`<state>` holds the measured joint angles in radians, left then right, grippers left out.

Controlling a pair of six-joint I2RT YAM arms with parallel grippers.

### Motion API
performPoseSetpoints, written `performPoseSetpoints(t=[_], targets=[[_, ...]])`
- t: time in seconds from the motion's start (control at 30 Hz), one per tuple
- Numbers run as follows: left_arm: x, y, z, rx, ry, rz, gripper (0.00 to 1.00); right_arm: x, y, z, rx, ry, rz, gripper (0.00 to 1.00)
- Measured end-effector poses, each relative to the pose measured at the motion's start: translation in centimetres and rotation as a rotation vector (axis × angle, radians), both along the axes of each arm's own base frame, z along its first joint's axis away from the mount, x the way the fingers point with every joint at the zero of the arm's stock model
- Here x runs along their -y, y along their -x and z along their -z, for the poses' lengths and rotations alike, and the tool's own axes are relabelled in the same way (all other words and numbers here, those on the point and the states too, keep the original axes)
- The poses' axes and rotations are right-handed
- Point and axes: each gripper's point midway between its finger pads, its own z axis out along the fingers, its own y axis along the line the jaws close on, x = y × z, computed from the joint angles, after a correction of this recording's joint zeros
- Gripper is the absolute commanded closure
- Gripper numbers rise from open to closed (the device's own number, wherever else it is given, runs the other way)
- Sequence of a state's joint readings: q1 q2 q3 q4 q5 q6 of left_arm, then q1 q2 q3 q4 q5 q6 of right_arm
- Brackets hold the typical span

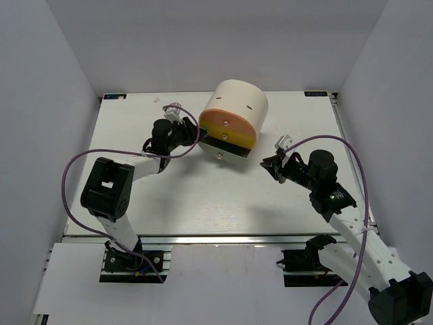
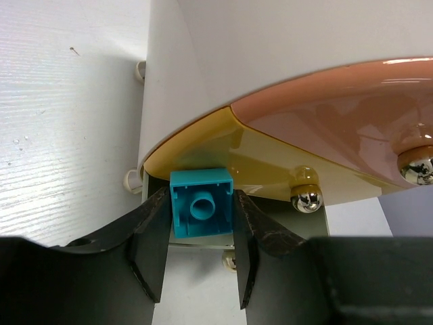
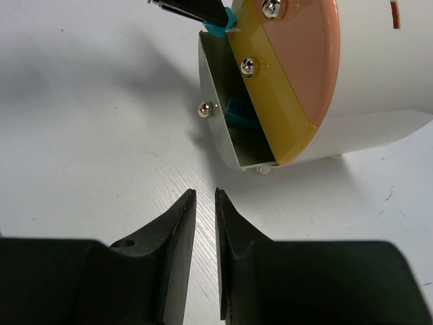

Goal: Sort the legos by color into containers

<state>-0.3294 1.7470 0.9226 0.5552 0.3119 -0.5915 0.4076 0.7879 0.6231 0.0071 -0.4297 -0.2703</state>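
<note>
The cream drum (image 1: 237, 101) lies at the table's back middle, its peach (image 2: 338, 101) and yellow (image 2: 216, 145) drawer fronts shut. The bottom drawer (image 3: 220, 101) is pulled open, and a teal brick (image 3: 238, 112) lies inside it. My left gripper (image 2: 201, 203) is shut on another teal brick (image 2: 201, 211), held at the open drawer's left edge just under the yellow front. This held brick also shows in the right wrist view (image 3: 220, 27). My right gripper (image 3: 204, 193) is empty, its jaws nearly together, well above the table in front of the drum. No green bricks show.
The drawers carry small round metal knobs (image 2: 306, 198), and one sits on the open drawer (image 3: 205, 109). The drum stands on small white feet (image 2: 130, 180). White walls enclose the table on three sides. The right arm (image 1: 325, 179) reaches in from the right.
</note>
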Motion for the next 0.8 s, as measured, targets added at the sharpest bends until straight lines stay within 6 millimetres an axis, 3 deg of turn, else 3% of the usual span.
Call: performPoseSetpoints(t=[0.27,0.5,0.57,0.67,0.7,0.77,0.8], targets=[[0.0,-0.3,-0.4,0.008,0.002,-0.004,0.42,0.0,-0.1,0.2,-0.006,0.003,0.0,0.75],[0.0,-0.6,-0.8,0.019,0.003,-0.008,0.42,-0.1,0.1,0.2,-0.004,0.004,-0.015,0.73],[0.0,-0.6,-0.8,0.02,0.001,-0.009,0.45,-0.2,0.1,0.3,0.0,0.009,-0.023,0.67],[-0.1,-0.5,-0.9,0.02,-0.003,-0.012,0.61,-0.5,0.4,0.5,0.022,0.033,-0.065,0.61],[-0.1,-0.4,-1.0,0.015,-0.006,-0.012,0.8,-0.6,0.7,0.6,0.039,0.043,-0.091,0.61],[-0.6,-0.1,-1.9,0.018,-0.01,-0.016,0.97,-1.0,1.4,1.6,0.066,0.078,-0.16,0.7],[-0.7,0.2,-2.7,0.027,-0.013,-0.014,1.0,-1.2,1.9,2.5,0.071,0.098,-0.2,0.74]])
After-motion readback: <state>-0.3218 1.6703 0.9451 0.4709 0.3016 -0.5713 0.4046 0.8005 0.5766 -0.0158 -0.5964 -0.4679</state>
